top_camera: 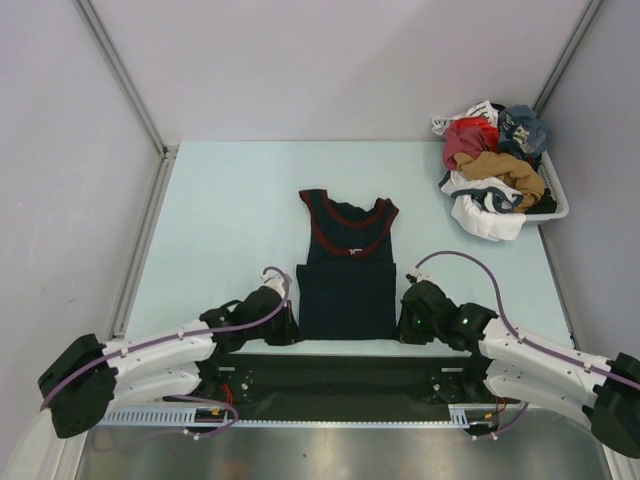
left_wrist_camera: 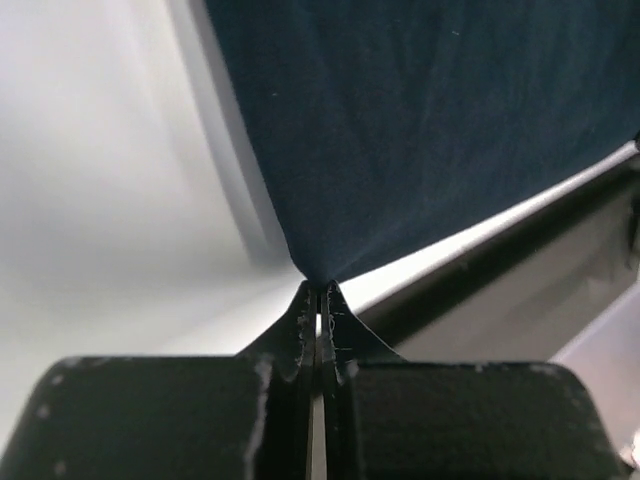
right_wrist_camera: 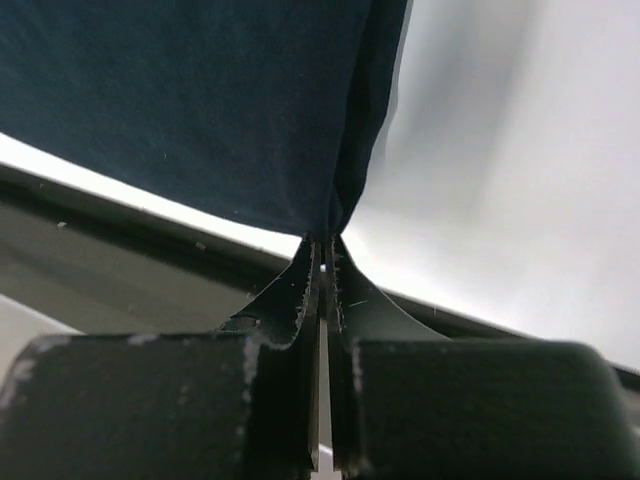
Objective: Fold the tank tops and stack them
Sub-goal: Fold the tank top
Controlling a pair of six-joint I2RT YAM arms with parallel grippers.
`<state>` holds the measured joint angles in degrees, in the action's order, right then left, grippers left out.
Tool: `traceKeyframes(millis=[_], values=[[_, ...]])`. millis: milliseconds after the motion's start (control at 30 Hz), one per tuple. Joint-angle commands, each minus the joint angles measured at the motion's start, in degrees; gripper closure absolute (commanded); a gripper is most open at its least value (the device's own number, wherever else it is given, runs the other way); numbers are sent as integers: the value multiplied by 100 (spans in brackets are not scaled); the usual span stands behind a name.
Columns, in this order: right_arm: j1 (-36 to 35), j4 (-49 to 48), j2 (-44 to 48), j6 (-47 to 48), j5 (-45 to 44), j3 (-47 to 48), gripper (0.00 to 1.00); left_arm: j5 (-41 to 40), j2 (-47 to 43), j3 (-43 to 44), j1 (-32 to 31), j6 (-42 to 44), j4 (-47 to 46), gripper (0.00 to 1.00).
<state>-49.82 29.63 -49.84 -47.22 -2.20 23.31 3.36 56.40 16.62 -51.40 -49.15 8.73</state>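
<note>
Pinching the near corners of the navy tank top [top_camera: 347, 290] by the near edge of the table [top_camera: 225, 200], with left end effector [left_wrist_camera: 318, 290] and right end effector [right_wrist_camera: 323, 243] both clamped tight, probably needing lifting together, evenly, for a square fold.

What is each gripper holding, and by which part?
Both hold the navy tank top: the left gripper pinches its near left bottom corner, the right gripper its near right bottom corner.
</note>
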Motion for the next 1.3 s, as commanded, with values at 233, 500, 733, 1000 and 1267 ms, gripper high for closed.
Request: traceKeyframes(millis=[233, 500, 733, 1000, 1267], values=[[-28, 1415, 599, 37, -273, 1263, 100, 78, -930, 824, -107, -52, 1604, 100], [174, 1555, 2, 608, -756, 2440, 100, 376, -499, 1983, 331, 466, 1737, 100], [1430, 993, -657, 1416, -36, 3074, 100, 815, 247, 2881, 1420, 1161, 1790, 100], [2433, 615, -1835, 1988, 694, 4162, 100, 1132, 1179, 3944, 2186, 1636, 1790, 100], [3074, 263, -2941, 2120, 1142, 4884, 100, 1528, 2023, 4454, 2837, 1768, 1588, 100]])
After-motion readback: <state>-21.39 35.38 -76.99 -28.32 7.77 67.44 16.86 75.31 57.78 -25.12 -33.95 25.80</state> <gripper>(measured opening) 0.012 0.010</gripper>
